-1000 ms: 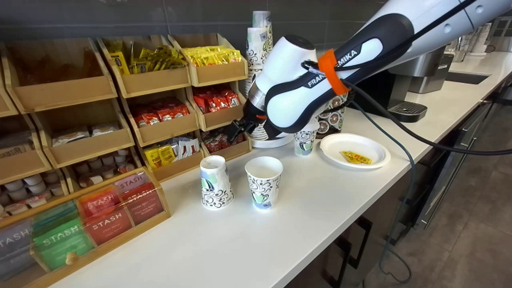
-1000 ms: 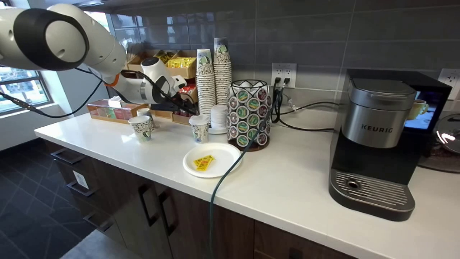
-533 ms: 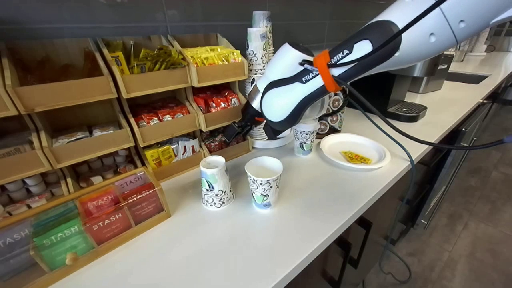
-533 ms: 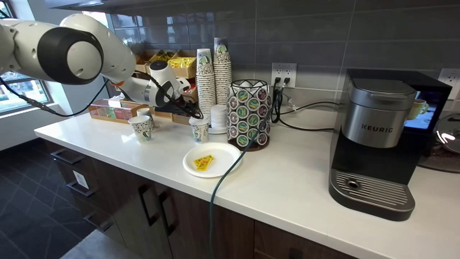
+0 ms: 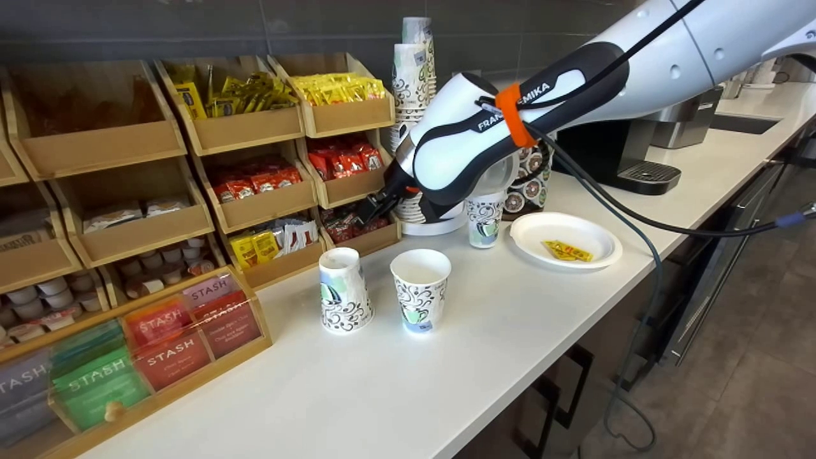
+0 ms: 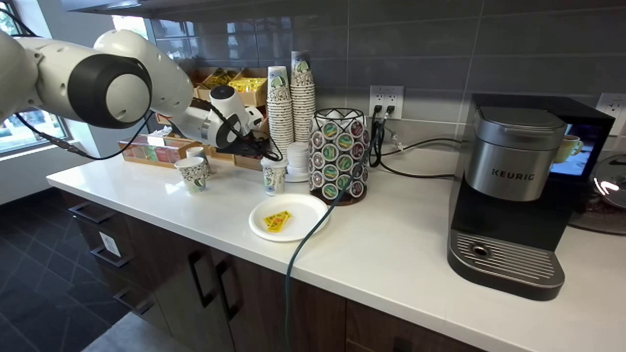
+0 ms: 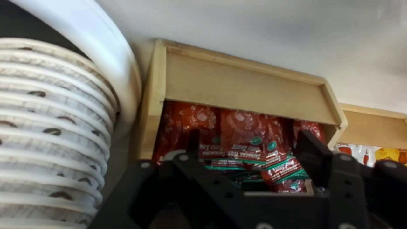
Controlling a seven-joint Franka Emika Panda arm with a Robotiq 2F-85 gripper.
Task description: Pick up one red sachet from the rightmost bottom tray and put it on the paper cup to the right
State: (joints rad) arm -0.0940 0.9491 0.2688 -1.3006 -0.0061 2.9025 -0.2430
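The gripper point(image 7: 251, 141) is at the bottom tray point(image 5: 376, 240) on the right end of the wooden rack point(image 5: 99, 153), its jaws spread wide. In the wrist view the red sachets point(image 7: 243, 133) lie overlapping in that tray, many of them seen through the gap between the jaws; the tips are blurred, so I can't say whether they touch a packet. A ribbed stack of paper cups point(image 7: 54, 136) runs along the left edge of the same view, just beside the tray. In an exterior view, brighter red packets point(image 5: 347, 164) show in the bin above, and yellow and white packets point(image 5: 255, 248) in the bottom bin beside the tray. On the tabletop point(image 5: 357, 395) stand an upside-down cup point(image 5: 347, 293) and, just beside it, an upright cup point(image 5: 419, 293). A third paper cup point(image 5: 484, 223), seen in both exterior views, stands near a white plate point(image 5: 542, 229) with yellow sachets point(image 5: 567, 251) lying on it. A wire rack of pods point(image 6: 338, 156) stands behind the plate.
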